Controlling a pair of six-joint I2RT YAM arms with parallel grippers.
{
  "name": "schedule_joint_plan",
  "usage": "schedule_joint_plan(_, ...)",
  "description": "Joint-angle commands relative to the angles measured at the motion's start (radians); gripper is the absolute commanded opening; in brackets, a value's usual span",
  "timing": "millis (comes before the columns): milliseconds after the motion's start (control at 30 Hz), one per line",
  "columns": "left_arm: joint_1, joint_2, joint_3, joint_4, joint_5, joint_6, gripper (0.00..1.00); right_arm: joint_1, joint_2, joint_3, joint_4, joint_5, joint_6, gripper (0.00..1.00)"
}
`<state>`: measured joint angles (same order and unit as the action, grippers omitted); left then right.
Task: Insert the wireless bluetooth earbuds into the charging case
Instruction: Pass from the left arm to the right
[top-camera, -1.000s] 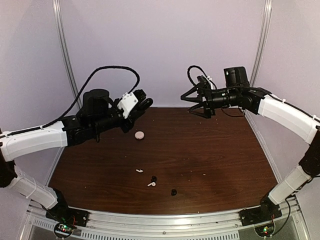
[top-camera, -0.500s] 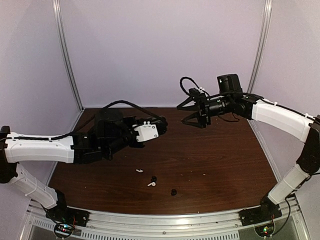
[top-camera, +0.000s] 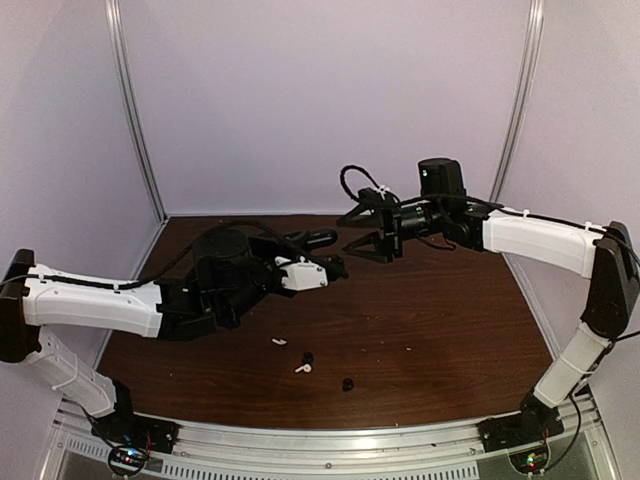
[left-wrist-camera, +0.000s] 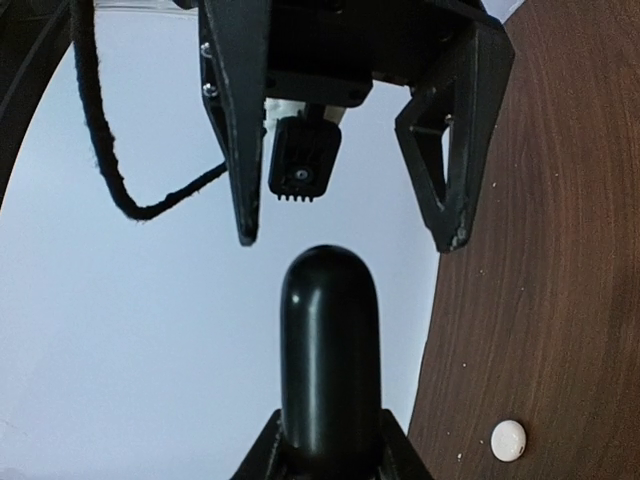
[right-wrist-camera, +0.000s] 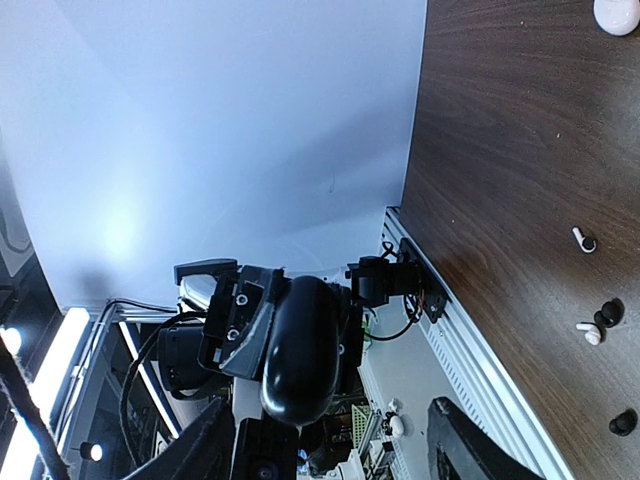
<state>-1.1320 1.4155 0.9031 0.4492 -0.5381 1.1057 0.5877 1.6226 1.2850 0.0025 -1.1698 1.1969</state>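
- Pale lilac walls enclose a dark wood-grain counter (top-camera: 430, 320); the two arms meet in mid-air above its far half.
- The left gripper (left-wrist-camera: 330, 450) has its fingers clamped narrow on the lower end of the charging case (left-wrist-camera: 328, 340). The case juts out, glossy and apparently closed, toward the other arm.
- The right gripper (left-wrist-camera: 352, 238) faces it head-on, fingers spread with nothing between them, their tips just short of the case's free end.
- The wireless bluetooth earbuds (top-camera: 307, 357) lie on the counter near its front edge, well apart from the case and mixed in with two white stemmed earbuds (top-camera: 280, 342). A pale pink round case (left-wrist-camera: 508, 440) sits off to one side.
- The step appears to be a two-handed one: passing the case across, or bracing it so the lid can be opened.
- Done well, the right fingers would straddle the free end squarely, centred on its width, and close fully before the left grip eases.
- The rounded, shiny shell will likely squirt out of an off-centre pinch.
- A dropped case could scatter the small pieces below, so the exchange is best kept slow and level.
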Motion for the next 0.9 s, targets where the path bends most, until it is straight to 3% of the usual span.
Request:
schedule_joint_plan(0, -0.008, 0.025, 0.006, 0.106, -0.003, 0.075, 0.00, 0.023, 0.026, 0.020, 0.083, -0.028, 0.047, 0.65)
schedule_joint_plan(867, -0.008, 0.054, 0.012, 0.114, 0.003, 0.114, 0.00, 0.074, 0.085, -0.004, 0.262, -0.023, 0.208, 0.35)
